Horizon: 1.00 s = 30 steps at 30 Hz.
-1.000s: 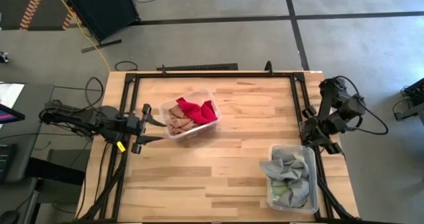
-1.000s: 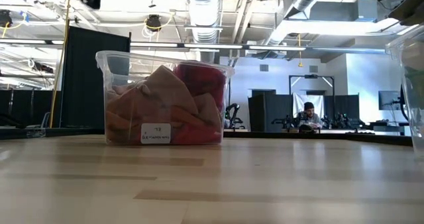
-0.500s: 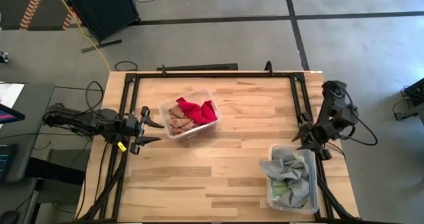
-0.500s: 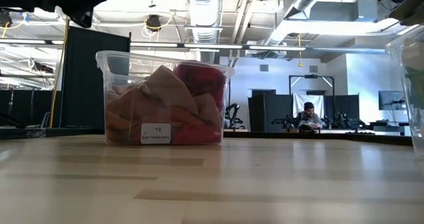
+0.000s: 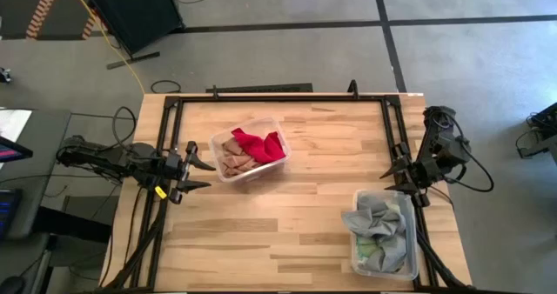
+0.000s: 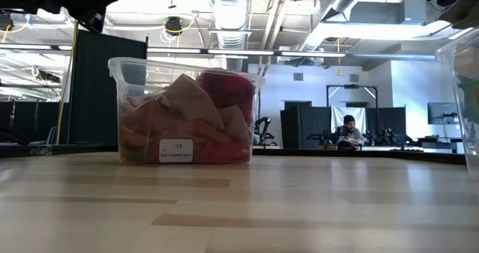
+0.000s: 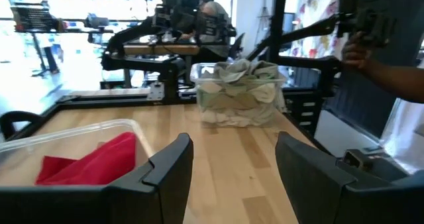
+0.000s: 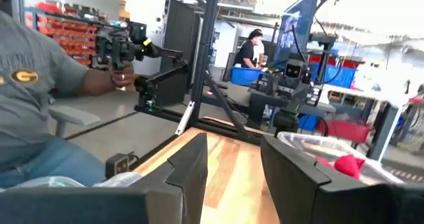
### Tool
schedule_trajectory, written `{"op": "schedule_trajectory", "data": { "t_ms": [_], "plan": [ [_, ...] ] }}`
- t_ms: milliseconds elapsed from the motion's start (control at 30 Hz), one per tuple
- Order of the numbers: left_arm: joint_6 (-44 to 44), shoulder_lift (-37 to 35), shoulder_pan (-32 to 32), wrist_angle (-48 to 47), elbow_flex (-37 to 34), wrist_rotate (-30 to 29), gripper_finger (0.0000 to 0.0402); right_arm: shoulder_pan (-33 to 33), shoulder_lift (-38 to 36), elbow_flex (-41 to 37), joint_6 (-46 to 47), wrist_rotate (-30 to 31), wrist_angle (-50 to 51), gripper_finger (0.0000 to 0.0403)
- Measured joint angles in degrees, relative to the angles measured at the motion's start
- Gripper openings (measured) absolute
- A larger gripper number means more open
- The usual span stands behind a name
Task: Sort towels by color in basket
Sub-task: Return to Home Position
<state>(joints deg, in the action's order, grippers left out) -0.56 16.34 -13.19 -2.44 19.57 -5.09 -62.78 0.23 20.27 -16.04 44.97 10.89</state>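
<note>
A clear bin (image 5: 251,150) at the table's middle left holds a red towel (image 5: 258,143) and tan-brown and rust-orange towels (image 5: 231,157); the low view shows it too (image 6: 183,122). A second clear bin (image 5: 384,234) at the near right holds grey and pale green towels (image 5: 379,222). My left gripper (image 5: 207,174) hangs open above the table's left edge, pointing level toward the first bin (image 7: 73,144), with nothing between its fingers (image 7: 232,164). My right gripper (image 5: 389,179) is open and bare above the table's right edge, just beyond the second bin (image 8: 235,164).
Black frame rails (image 5: 278,100) run around the table's far, left and right sides. Bare wood lies between the two bins (image 5: 305,198). At the table's near side, a person holds a hand controller (image 8: 122,48), also visible in the left wrist view (image 7: 364,25).
My left gripper has sunk a little and drawn slightly back toward the table's left edge. My right arm has swung its gripper round from the right rail toward the table's middle, so it now points left over the table's right edge. The bins and towels have stayed put.
</note>
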Motion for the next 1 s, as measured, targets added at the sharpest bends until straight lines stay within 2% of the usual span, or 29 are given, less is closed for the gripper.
{"op": "schedule_trajectory", "data": {
  "t_ms": [67,233,533,767,867,1000],
  "plan": [
    [-0.2,0.0,0.0,0.0,0.0,0.9,0.0206,-0.1,0.0,0.0,2.6,-0.3,0.0,0.0169],
    [0.4,0.0,0.0,0.4,-0.2,2.3,0.0206,-0.2,0.0,-0.3,7.9,-9.3,-2.0,0.0169],
    [-1.4,0.0,0.0,6.1,-5.3,2.3,0.0206,-0.2,0.1,-11.2,2.2,-12.6,-18.1,0.0169],
    [-2.3,0.0,0.0,9.1,-7.7,2.6,0.0206,0.0,0.1,-16.6,1.8,-13.4,-22.0,0.0168],
    [-1.9,0.0,0.0,11.2,-8.7,3.6,0.0206,0.3,0.1,-19.7,0.1,-13.6,-26.5,0.0162],
    [-1.7,0.0,0.0,13.7,-10.7,4.0,0.0206,0.3,0.1,-19.8,-0.8,-13.9,-25.3,0.0149]
  ]
}}
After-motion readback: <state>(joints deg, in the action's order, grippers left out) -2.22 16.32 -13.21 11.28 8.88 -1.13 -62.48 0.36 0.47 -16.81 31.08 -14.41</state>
